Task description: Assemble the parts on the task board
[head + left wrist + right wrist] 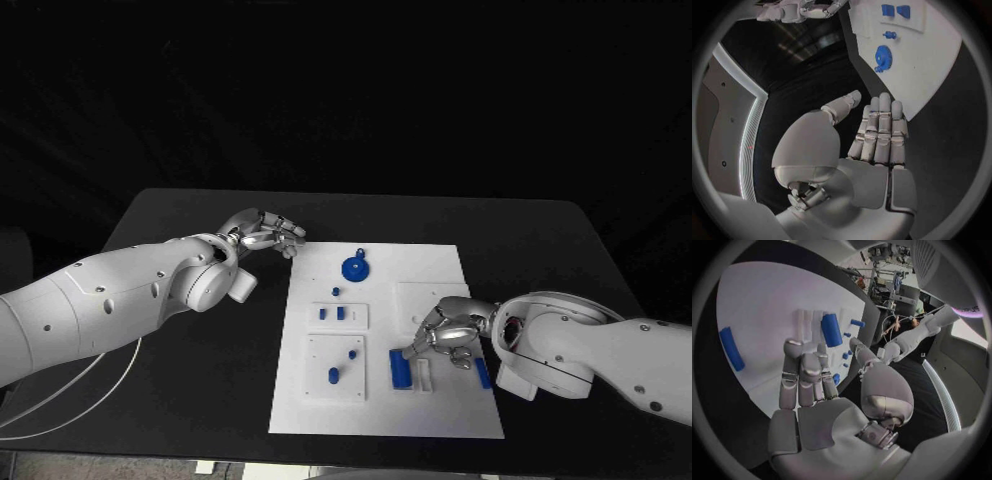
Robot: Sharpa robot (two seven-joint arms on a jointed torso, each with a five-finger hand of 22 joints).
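Note:
The white task board (433,270) lies in the middle of the black table. On it sit a blue gear (356,268), small blue pegs (336,313) and a blue block (400,368) beside a slotted holder. A blue bar (483,374) lies near the board's right edge. My right hand (450,335) hovers over the board's right half, fingers stretched toward the blue block (831,330) and holding nothing; the blue bar (731,348) lies to its side. My left hand (264,233) is off the board's far left corner, its fingers (879,130) straight and empty, the gear (882,57) ahead of it.
Two more small blue pieces (343,364) stand in a raised plate at the board's near left. A white cable (72,395) runs over the table at the near left. Black table (202,330) surrounds the board on all sides.

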